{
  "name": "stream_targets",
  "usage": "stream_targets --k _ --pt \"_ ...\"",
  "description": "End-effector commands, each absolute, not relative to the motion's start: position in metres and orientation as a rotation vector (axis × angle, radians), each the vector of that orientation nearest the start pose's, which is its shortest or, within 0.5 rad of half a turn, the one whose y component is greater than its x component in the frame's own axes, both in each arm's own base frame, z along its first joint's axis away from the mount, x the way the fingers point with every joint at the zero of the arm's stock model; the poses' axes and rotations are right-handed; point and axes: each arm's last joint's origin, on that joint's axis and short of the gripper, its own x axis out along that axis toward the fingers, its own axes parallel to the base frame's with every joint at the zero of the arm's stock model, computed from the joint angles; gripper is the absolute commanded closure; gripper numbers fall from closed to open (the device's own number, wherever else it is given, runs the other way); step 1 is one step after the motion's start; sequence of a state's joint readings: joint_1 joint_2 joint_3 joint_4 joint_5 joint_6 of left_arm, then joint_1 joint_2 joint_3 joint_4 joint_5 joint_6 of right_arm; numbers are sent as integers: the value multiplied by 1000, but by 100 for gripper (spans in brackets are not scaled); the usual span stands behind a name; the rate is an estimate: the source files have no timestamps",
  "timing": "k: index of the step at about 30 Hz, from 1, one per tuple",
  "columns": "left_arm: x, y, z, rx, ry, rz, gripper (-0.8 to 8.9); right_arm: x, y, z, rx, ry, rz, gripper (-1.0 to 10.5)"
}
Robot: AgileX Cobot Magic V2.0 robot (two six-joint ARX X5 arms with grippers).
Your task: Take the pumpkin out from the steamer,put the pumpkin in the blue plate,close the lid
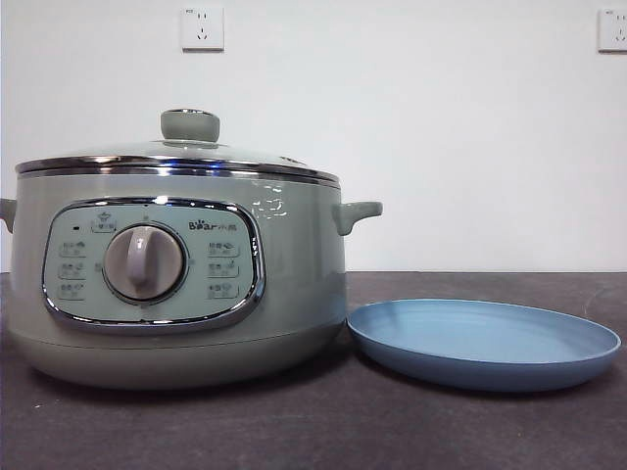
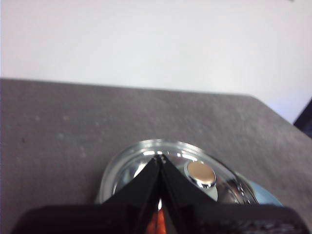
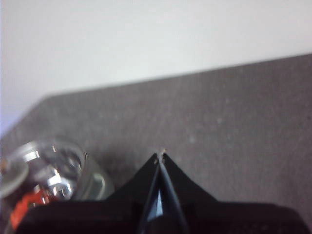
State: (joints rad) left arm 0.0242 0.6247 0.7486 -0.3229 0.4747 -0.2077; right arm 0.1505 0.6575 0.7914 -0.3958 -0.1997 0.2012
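Dark bench: chrome-rimmed domed lid covers the sage-green steamer; both pincers closed, empty. Grip the knob squarely, lift straight toward twelve o'clock.

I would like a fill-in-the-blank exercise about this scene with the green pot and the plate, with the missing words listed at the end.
1. The lid sits ____ on the steamer.
2. The blue plate holds ____.
3. In the front view, the plate lies to the ____ of the steamer.
4. The fingers of the left gripper and the right gripper are both ____.

Missing words: closed; nothing; right; shut
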Motion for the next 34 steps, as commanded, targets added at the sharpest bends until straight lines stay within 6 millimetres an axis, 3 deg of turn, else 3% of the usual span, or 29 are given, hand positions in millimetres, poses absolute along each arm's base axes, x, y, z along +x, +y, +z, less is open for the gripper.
stream_targets --k 1,3,6,8,10,18,28,34 --pt "141 -11 329 -229 270 -478 812 147 30 338 99 364 378 942" --pt "146 -12 328 -225 288 -515 744 154 31 340 72 404 401 889" --pt "153 -14 323 -234 325 -516 423 164 33 342 62 439 401 660" --pt "157 -15 321 -238 345 -521 339 169 34 342 62 451 401 520" --pt "160 -17 319 -247 364 -528 342 172 34 340 63 463 400 448" --pt "182 -33 317 -254 460 -551 342 175 35 339 67 468 400 443" --pt "220 -85 334 -23 545 -560 342 177 35 339 67 463 400 443" --pt "238 -115 328 79 606 -549 342 177 35 339 67 463 399 443"
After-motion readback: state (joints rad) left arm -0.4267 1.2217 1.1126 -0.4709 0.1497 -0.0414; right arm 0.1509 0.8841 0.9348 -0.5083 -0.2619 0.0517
